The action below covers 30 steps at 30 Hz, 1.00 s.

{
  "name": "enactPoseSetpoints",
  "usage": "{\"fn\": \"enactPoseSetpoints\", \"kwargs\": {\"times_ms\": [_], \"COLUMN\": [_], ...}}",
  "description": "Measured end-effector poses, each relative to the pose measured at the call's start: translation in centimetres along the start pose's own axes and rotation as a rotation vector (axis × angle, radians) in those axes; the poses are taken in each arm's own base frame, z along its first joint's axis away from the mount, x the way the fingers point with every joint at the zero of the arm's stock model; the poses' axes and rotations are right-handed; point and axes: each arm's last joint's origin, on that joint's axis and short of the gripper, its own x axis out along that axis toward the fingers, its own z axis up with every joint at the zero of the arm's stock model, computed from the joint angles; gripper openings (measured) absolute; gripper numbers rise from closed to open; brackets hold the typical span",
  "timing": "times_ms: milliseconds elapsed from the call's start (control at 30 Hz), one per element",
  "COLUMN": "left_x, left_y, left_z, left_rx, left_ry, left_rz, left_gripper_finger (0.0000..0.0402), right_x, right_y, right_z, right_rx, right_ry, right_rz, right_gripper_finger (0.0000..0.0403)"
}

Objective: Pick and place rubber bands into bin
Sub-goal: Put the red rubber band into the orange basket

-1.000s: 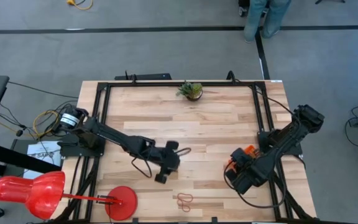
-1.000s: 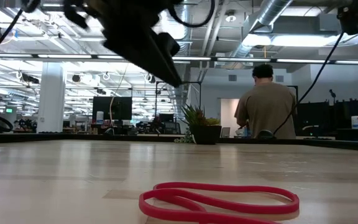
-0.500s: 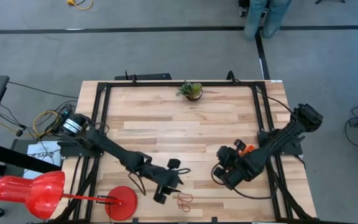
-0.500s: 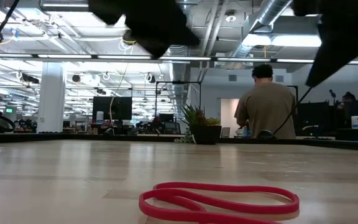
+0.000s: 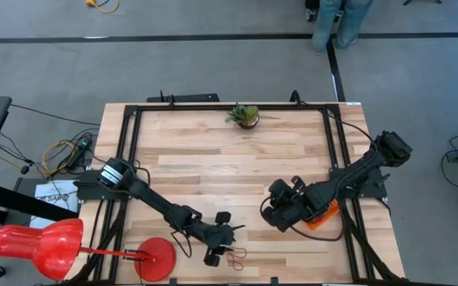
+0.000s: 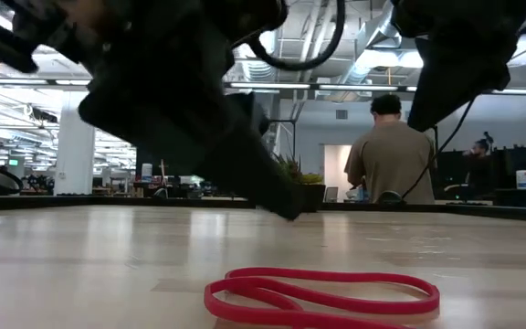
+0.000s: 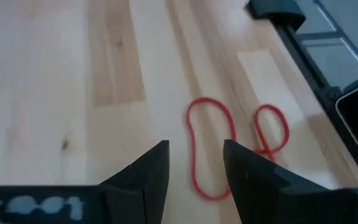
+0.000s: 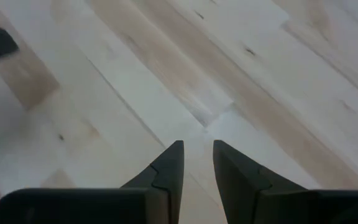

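Left to right. The left end effector [image 5: 223,248] hangs low over the near edge of the tabletop [image 5: 213,159], its fingers [image 7: 148,174] parted with nothing between them, just beside the red rubber bands [image 5: 235,255]. These bands [image 7: 211,146] lie flat on the wood as two thin loops, a long oval and a smaller twisted figure-eight; the low view shows one band [image 6: 322,294] as a flat ribbon with overlapping strands. They will likely handle as very light, floppy and stretchy, hugging the smooth wood; pinching where strands cross or overlap should give the most material to grip. The tabletop is pale butcher-block with visible grain. Farther right, the right end effector [image 5: 278,212] hovers over bare wood, fingers [image 8: 166,171] narrowly parted and empty. The orange translucent bin [image 5: 322,218] sits just beside it near the right rail.
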Motion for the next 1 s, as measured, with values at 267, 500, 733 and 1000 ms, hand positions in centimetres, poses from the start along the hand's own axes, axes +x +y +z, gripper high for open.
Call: {"fn": "enactPoseSetpoints", "kwargs": {"times_ms": [267, 500, 733, 1000], "left_x": [1.6, 1.6, 1.6, 1.4], "left_y": [-1.1, -1.9, -2.2, -0.9], "left_z": [-2.0, -2.7, -2.9, -2.1], "left_rx": [0.011, 0.123, 0.136, -0.190], "left_ry": [0.016, 0.009, 0.040, 0.022], "left_rz": [0.015, 0.133, 0.071, 0.064], "left_gripper_finger": [0.0142, 0.0138, 0.0049, 0.0002], "right_x": [-0.3, -0.7, -1.0, -0.9], "right_y": [1.0, 1.7, 2.1, 2.1], "right_z": [0.1, -0.5, -0.8, -0.5], "right_rx": [0.039, 0.038, 0.033, 0.051], "right_ry": [-0.032, -0.043, -0.048, -0.055], "right_rz": [0.090, 0.142, 0.169, 0.180], "right_gripper_finger": [0.0081, 0.0081, 0.0081, 0.0081]}}
